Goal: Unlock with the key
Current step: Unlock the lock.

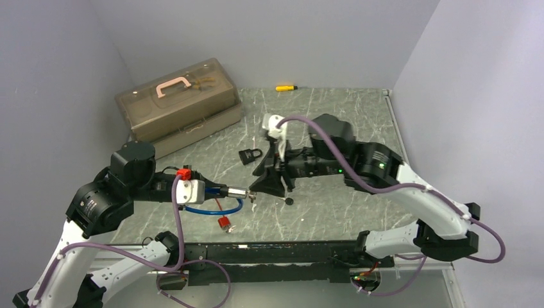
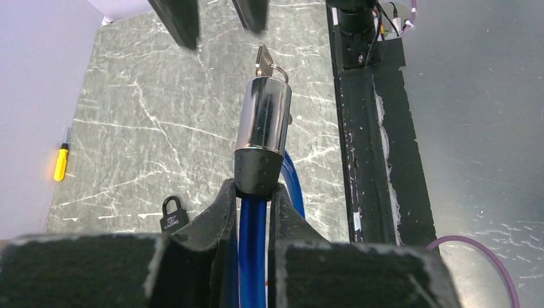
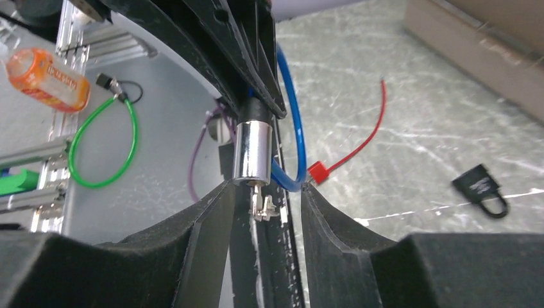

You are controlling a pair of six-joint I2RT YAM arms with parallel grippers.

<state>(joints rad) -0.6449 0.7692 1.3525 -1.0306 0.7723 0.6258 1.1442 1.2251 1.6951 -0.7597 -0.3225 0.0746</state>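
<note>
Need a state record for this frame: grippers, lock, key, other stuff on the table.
left gripper: shut on lock, clamped at its black collar
lock: chrome cylinder, held above the table, end face toward the right gripper
key: seated in the lock's end face, ring attached
right gripper: open, straddling the key, gap on both sides
padlock: black, lying on the table, untouched
screwdriver: yellow, at the far edge
toolbox: far left, lid down
key turned: cannot tell
</note>
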